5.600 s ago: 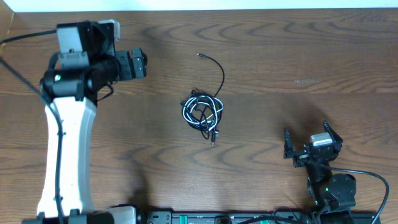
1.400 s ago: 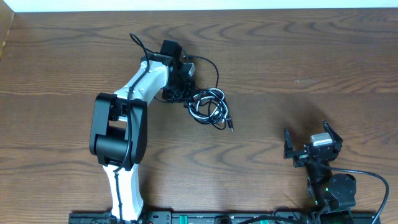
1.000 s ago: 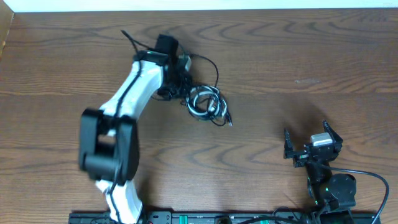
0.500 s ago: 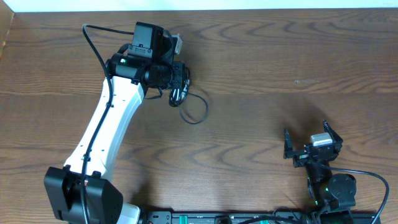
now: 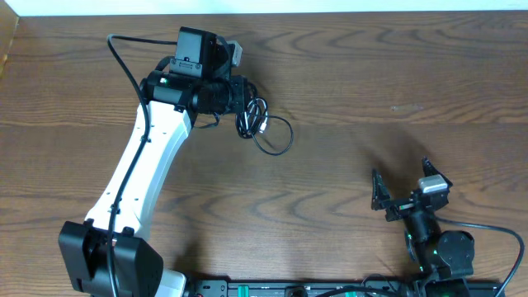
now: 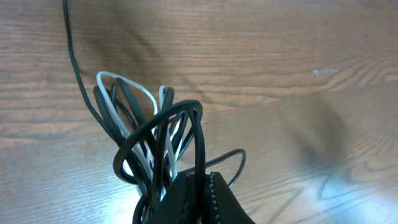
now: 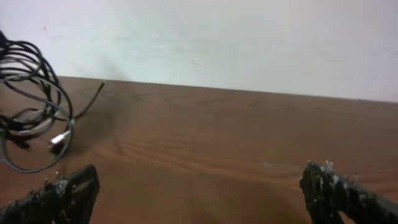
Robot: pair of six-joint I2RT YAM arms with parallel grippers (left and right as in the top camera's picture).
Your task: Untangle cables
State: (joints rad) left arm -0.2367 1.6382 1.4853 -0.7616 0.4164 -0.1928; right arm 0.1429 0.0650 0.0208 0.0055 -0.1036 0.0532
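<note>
Cables (image 5: 262, 125) are all bunched up in one messy black-and-white wad, sitting toward the far left-of-middle part of the wooden counter (image 5: 388, 74). The left claw (image 5: 245, 110) is clamped tight on the bundle, jaws pinched together with several strands squeezed between them.

From the left wrist cam you can see the cables (image 6: 155, 140) fanning out from the left claw (image 6: 202, 182) in a bunch of loops, mostly black with a couple of white ones mixed in. One thin black strand runs off toward the top left of that view.

Overhead, one bigger black loop (image 5: 277, 137) sticks out of the wad on its right side and lies over the wood. Can't really tell how much of the bundle is off the surface.

The right claw (image 5: 401, 171) is way over at the near right side, well apart from the cables, jaws spread wide with nothing in them. Its own cam shows the right claw (image 7: 196, 186) gaping, and the cables (image 7: 28, 121) at the far left edge, with a small silver plug tip (image 7: 59, 141) poking out.
</note>
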